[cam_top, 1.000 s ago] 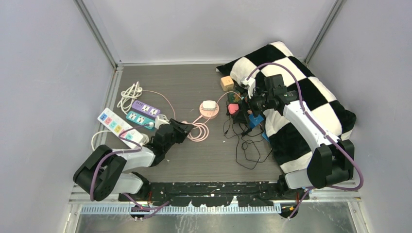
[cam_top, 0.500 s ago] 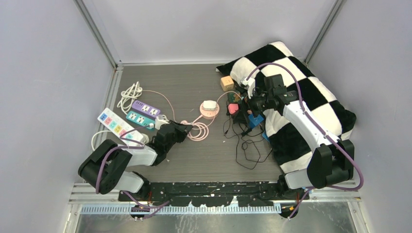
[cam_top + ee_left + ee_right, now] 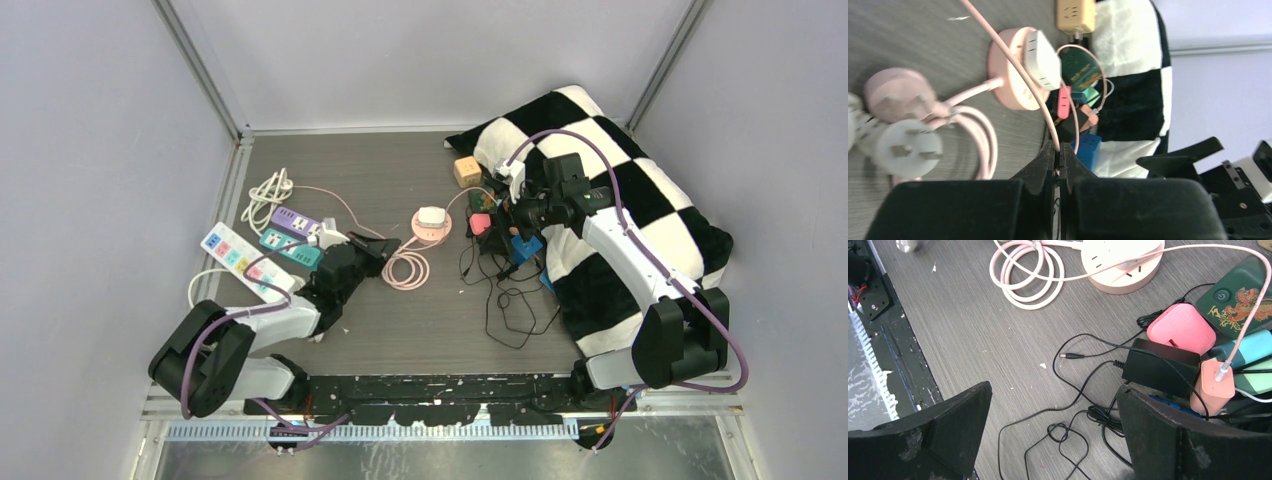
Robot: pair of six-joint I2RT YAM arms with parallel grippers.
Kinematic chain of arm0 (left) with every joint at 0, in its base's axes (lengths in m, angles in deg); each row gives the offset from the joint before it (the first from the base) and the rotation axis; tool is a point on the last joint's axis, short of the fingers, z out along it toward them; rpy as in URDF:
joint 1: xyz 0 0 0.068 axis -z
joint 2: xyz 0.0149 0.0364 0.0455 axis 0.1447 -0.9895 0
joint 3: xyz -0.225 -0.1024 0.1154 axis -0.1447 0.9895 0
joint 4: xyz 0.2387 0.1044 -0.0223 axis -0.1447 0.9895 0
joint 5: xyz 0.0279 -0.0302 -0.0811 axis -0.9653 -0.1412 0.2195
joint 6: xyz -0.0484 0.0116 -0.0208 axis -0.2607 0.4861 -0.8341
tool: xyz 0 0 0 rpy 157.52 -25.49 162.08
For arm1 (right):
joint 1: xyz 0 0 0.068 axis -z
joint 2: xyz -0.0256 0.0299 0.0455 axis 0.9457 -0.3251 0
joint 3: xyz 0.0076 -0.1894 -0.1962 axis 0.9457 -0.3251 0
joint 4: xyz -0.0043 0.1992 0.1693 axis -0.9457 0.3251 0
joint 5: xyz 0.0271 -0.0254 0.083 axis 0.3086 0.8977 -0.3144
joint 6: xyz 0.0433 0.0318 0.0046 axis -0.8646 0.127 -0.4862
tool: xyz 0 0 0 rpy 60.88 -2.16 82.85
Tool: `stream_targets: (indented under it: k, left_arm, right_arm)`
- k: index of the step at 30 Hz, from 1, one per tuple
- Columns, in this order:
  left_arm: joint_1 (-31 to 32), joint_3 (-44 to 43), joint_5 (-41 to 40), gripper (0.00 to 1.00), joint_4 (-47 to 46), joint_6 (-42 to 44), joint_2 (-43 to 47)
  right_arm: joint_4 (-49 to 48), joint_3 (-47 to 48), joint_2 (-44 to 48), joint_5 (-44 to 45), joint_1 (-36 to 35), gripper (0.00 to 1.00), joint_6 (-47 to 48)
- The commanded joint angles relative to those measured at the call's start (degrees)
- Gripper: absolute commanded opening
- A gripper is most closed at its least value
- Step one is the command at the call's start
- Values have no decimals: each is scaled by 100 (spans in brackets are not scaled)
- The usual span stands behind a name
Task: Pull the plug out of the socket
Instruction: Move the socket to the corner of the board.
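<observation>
– Counter (image 3: pixel 400 330) surface?
– Dark grey wood-grain, with small white flecks that show in the right wrist view. A black rail (image 3: pixel 430 385) runs along the near edge, where the arms are bolted.
– Room?
– Plain pale walls (image 3: pixel 430 60) on the left, far and right sides, with metal posts (image 3: pixel 200 65) rising at the two far corners. A black-and-white checked pillow (image 3: pixel 650 200) fills the far right corner.
– Where is the plug?
– The white plug (image 3: pixel 431 215) sits in the round pink socket (image 3: pixel 430 232), about mid-counter and a little toward the far side. A thick pink lead (image 3: pixel 405 268) lies coiled just near and left of the socket.
– Left gripper?
– The left gripper (image 3: pixel 383 246) is raised over the counter, just left of the socket, jaws pressed together on a thin pink cord (image 3: pixel 1020 75). In its wrist view that cord crosses over the socket. The gripper is apart from the plug.
– And the right?
– The right gripper (image 3: pixel 1053 435) is spread wide and holds nothing. It hovers over loose black wires (image 3: pixel 1073 356) right of the socket. Adapters (image 3: pixel 1178 330) in pink, black, green and blue are heaped there against the pillow.
– Left side?
– Three strips (image 3: pixel 290 245) lie there, white, teal and purple, with a bundled white cable (image 3: pixel 265 190) beyond them.
</observation>
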Motion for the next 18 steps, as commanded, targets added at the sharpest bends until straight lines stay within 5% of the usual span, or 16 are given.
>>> stream_targets:
  k: [1, 18]
  left_arm:
    - [-88, -427, 32, 0, 204, 780, 385]
    - [-153, -2225, 1893, 0, 1424, 4691, 607]
  right_arm:
    - [-2, 110, 211, -147, -25, 100, 70]
    - [47, 150, 274, -324, -18, 100, 30]
